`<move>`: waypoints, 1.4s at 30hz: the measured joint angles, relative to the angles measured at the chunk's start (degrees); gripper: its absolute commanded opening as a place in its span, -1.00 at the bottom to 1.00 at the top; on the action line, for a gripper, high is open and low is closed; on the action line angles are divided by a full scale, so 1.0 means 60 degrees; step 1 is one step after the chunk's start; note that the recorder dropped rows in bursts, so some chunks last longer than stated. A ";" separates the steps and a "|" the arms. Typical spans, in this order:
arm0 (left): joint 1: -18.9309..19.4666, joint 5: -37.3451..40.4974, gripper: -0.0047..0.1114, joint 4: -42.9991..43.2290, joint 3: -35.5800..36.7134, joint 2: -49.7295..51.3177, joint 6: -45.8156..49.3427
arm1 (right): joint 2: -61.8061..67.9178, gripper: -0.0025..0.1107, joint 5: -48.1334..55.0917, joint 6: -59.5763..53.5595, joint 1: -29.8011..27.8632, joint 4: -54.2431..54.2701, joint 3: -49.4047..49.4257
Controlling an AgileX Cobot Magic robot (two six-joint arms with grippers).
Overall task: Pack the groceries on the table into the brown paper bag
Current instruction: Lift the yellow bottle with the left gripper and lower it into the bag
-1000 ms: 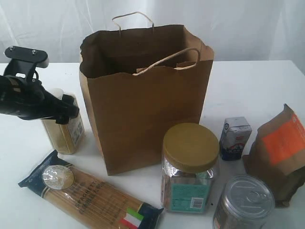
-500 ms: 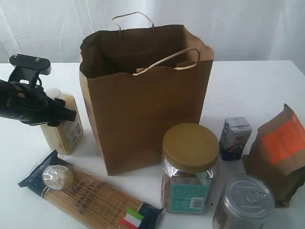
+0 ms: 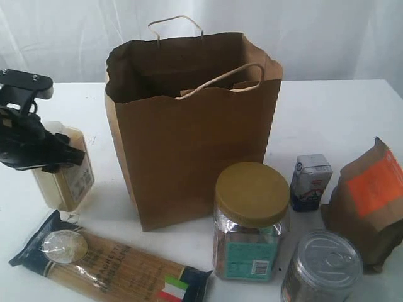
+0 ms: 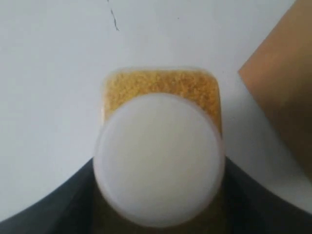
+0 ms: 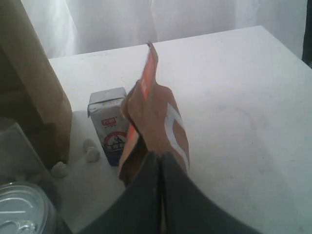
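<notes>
My left gripper (image 3: 49, 158) is shut on the yellow-grain bottle (image 3: 64, 171), left of the brown paper bag (image 3: 192, 135). The bottle leans, with its base just above the dark end of the spaghetti pack (image 3: 107, 264). In the left wrist view its white cap (image 4: 158, 158) sits between my dark fingers (image 4: 58, 209). The gold-lidded jar (image 3: 250, 220), tin can (image 3: 322, 267), white-blue carton (image 3: 310, 181) and brown pouch (image 3: 368, 201) stand on the table (image 3: 327, 113) at the front right. My right gripper (image 5: 160, 158) is shut and empty just in front of the pouch (image 5: 151, 114); the exterior view does not show it.
The bag stands open at the table's centre, with its two cord handles (image 3: 220, 78) up and its side (image 4: 287, 97) close to the bottle. The carton (image 5: 109, 124) and the tin can (image 5: 19, 214) lie between the right gripper and the bag. A white curtain hangs behind.
My left gripper has closed on the bottle and drawn it to the left, away from the bag, tilting it. The spaghetti pack has shifted left too. The right arm has not moved.
</notes>
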 measured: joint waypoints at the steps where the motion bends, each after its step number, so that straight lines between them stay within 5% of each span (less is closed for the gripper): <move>1: 0.0000 0.0203 -0.92 0.0000 0.0000 -0.0336 0.0004 | 0.0000 -0.96 0.0000 0.0000 0.0000 0.0000 0.0000; 18: 0.0000 0.3110 -0.92 -0.0222 -0.2552 -0.4451 0.0004 | 0.0000 -0.96 0.0000 0.0000 0.0000 0.0000 0.0000; 31: -0.0476 0.3159 -0.92 -0.4006 -0.4118 -0.4581 0.2320 | 0.0000 -0.96 0.0000 0.0000 0.0000 0.0000 0.0000; 42: -0.1448 0.2520 -0.92 -0.4355 -0.4708 -0.3098 0.2999 | 0.0000 -0.96 0.0000 0.0000 0.0000 0.0000 0.0000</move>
